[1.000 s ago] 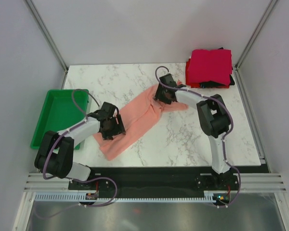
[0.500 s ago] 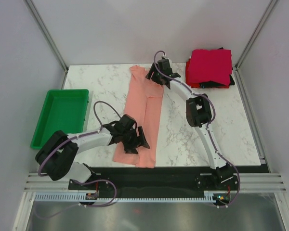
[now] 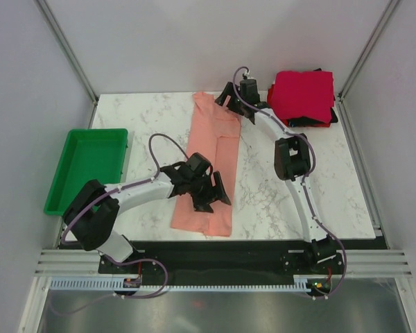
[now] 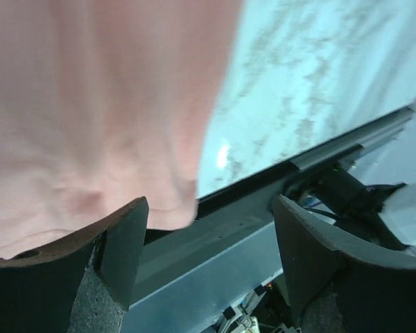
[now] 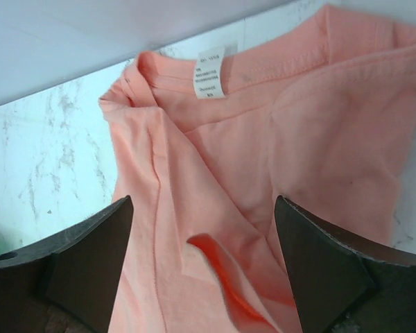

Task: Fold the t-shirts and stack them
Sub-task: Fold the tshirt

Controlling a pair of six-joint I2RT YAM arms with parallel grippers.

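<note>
The salmon-pink t-shirt (image 3: 211, 163) lies folded into a long strip running from the back of the table to its front edge. My left gripper (image 3: 217, 192) is open and empty, low over the strip's near right part. In the left wrist view (image 4: 208, 211) the shirt's hem (image 4: 90, 125) sits by the left finger. My right gripper (image 3: 231, 103) is open and empty just above the collar end. The right wrist view (image 5: 202, 215) shows the neck label (image 5: 210, 73) and wrinkled cloth (image 5: 263, 173). The folded stack of crimson, red and black shirts (image 3: 303, 97) sits at the back right.
A green plastic tray (image 3: 87, 170) stands off the table's left edge. The marble table top (image 3: 291, 187) shows bare to the right of the strip. The table's front edge and black base rail (image 4: 263, 187) lie just beyond the hem.
The pink shirt has swung from a bunched diagonal to a straight strip from back to front. Both grippers have moved, the left to the right toward the near hem, the right back toward the collar.
</note>
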